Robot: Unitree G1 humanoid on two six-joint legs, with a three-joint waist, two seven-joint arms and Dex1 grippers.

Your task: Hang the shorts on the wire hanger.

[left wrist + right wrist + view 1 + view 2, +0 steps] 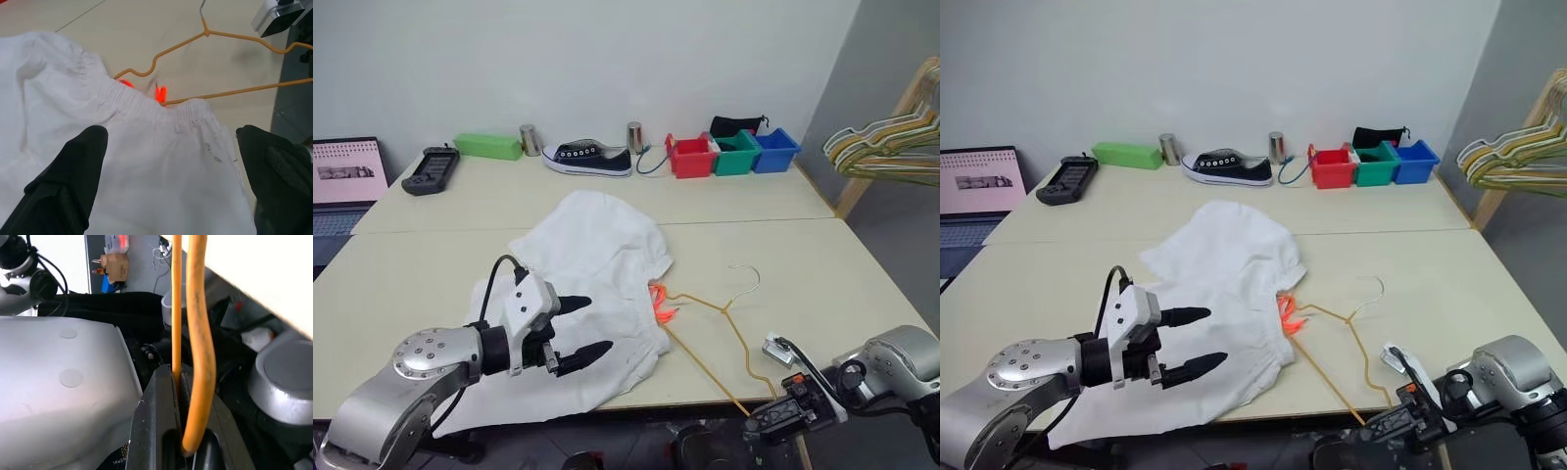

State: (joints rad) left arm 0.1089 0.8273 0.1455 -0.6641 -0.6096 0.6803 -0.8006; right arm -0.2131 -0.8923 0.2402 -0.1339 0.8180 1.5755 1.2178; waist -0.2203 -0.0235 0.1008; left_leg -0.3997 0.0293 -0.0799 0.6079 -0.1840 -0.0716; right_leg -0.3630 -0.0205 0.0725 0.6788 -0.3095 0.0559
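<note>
We work over a pale beige table (822, 264) made of two tops butted together, the seam running across the middle of the frame, against a plain white wall; a grey wall stands at the right. Along the far edge we see a black handheld controller (431, 168), a light green box (488, 146), two small metal cylinders (530, 139), a black canvas shoe with white sole (588, 158), and red, green and blue plastic bins (734, 153). An open laptop (347, 181) sits at the left edge; its screen text is too small to read. A bunch of pale green and yellow hangers (891, 142) hangs on a wooden rack at the upper right.

The large white thin-fabric shorts (597, 264) lie crumpled in the centre and lower left, their orange drawstring (661, 304) at the waistband. The thin golden-yellow wire hanger (724, 318) lies just right of them, one corner under the waistband, hook pointing away.

Our left gripper (582, 333) hovers over the shorts with fingers spread wide, empty. Our right gripper (773, 416), at the table's near edge in the lower right, is clenched on the wire hanger's lower corner.
</note>
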